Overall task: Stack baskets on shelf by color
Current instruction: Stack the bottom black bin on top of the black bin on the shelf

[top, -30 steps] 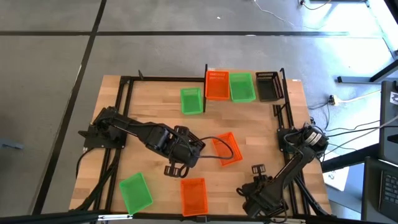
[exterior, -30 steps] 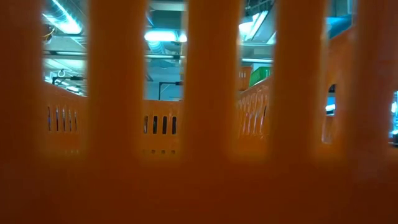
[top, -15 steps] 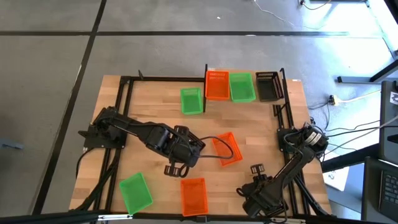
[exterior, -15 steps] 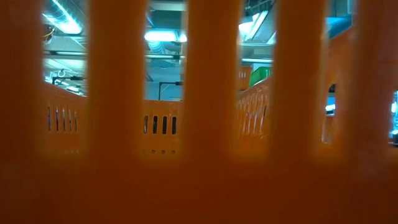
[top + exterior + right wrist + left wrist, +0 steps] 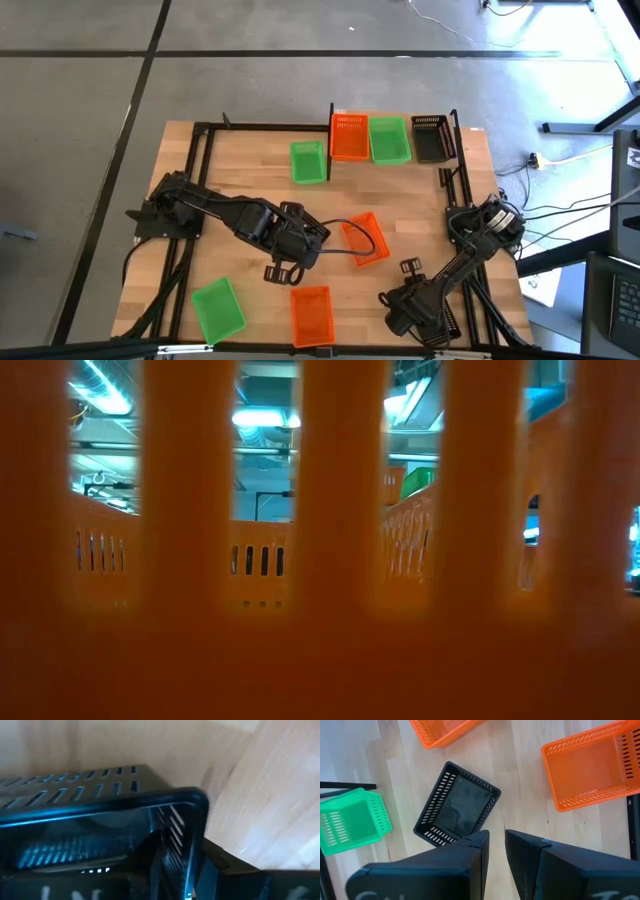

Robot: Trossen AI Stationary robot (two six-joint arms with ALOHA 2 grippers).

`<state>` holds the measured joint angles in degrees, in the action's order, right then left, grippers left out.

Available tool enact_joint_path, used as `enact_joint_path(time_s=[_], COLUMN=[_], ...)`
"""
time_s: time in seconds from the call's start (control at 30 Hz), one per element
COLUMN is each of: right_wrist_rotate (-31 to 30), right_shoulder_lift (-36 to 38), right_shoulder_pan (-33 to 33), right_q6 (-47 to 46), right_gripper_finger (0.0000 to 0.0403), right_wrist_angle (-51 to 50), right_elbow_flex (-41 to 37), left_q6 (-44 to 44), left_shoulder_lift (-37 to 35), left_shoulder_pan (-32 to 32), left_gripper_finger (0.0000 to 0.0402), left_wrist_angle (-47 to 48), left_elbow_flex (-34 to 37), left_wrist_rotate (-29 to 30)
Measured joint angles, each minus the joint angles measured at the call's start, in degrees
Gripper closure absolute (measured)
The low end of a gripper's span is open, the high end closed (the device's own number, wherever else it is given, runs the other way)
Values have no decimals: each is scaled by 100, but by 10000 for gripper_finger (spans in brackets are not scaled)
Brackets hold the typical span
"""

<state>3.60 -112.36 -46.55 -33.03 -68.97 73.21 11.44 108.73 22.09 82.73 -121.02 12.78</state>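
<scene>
From above, the table (image 5: 240, 160) carries the shelf (image 5: 392, 160) at its far right corner, with an orange basket (image 5: 349, 136), a green basket (image 5: 389, 139) and a black basket (image 5: 430, 138) side by side on it. A second green basket (image 5: 308, 162) sits on the table just left of the shelf, a third green one (image 5: 218, 309) near the front left edge, an orange one (image 5: 311, 314) at the front centre, and a tilted orange one (image 5: 364, 238) mid-table. The left gripper (image 5: 282, 272) hangs over the middle of the table; the right gripper (image 5: 407, 268) is low at the front right. The low view is filled by the slatted wall of an orange basket (image 5: 320, 640) (pressed right up to the lens). In the left wrist view the left gripper (image 5: 497, 840) has its fingers a narrow gap apart, holding nothing, above a black basket (image 5: 456, 806) lying askew on the wood. In the right wrist view the right gripper's finger (image 5: 220, 870) sits against the rim of a black basket (image 5: 100, 805); I cannot tell whether it is pinching it.
</scene>
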Motion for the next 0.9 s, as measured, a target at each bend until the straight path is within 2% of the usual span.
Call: enact_joint_path(time_s=[0.1,0.2,0.37,0.57,0.7,0.9], right_wrist_rotate=[122,150,64,-763,-1303,-1881], right_shoulder_lift=[2,4,4,4,5,300], right_shoulder_pan=[68,123,184,179,182,178], right_q6=[-65,-80,-301,-757,-1531,-2377], right_gripper_finger=[341,386,399,401,402,403], right_wrist_angle=[74,75,-100,-1150,-2183,-2071], right_elbow_flex=[-50,19,295,1116,1806,2373], left_q6=[0,0,0,-9,-189,-467], left_shoulder_lift=[0,0,0,0,0,0], left_shoulder_pan=[0,0,0,0,0,0], left_gripper_finger=[347,347,347,347,347,347], left_wrist_angle=[-1,-1,-1,-5,-101,-196], left_elbow_flex=[-1,0,-1,-1,1,-1], left_wrist_rotate=[0,0,0,36,420,579])
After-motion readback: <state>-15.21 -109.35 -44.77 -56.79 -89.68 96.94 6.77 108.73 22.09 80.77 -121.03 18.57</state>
